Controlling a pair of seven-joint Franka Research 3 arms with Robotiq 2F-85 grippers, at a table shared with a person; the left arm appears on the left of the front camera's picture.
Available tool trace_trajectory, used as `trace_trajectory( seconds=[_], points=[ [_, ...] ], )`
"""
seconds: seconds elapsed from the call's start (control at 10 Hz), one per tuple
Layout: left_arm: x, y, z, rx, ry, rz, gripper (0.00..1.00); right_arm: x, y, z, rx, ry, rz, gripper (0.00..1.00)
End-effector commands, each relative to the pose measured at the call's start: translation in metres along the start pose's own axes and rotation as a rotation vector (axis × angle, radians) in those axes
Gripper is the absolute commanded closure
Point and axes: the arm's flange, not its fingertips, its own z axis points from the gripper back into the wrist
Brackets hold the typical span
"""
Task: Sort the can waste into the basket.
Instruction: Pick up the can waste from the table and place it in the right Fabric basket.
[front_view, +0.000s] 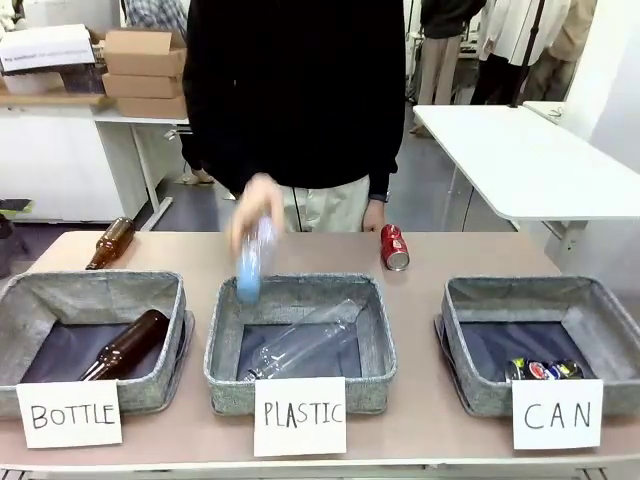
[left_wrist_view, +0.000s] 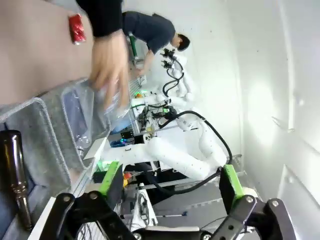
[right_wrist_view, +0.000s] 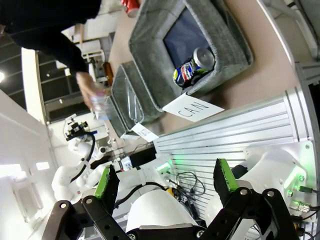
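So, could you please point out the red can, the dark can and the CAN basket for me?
red can (front_view: 394, 247), front view, middle of its side.
dark can (front_view: 545, 370), front view, printed side.
CAN basket (front_view: 520, 295), front view, far wall.

The tabletop (front_view: 415, 330) is pale pinkish tan. The red can (front_view: 394, 247) carries white lettering; the dark can (front_view: 543, 370) shows blue, yellow and green marks. The basket (front_view: 520, 287) is grey woven fabric, dark-lined, its card (front_view: 557, 414) white with black letters. A glass bottle (front_view: 125, 345) is brown. The person's top (front_view: 295, 90) is black.
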Motion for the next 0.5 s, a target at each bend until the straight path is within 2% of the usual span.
trace_trajectory(
  seconds=[0.0, 0.4],
  points=[
    [0.0284, -0.0608, 0.0236, 0.106, 0.004, -0.019, 0.0, -0.0073, -0.0003, 0.0048, 0.008, -0.023, -0.008, 0.0],
    [0.0284, -0.0608, 0.0236, 0.106, 0.004, -0.019, 0.0, -0.0073, -0.0003, 0.0048, 0.008, -0.023, -0.008, 0.0]
  ],
)
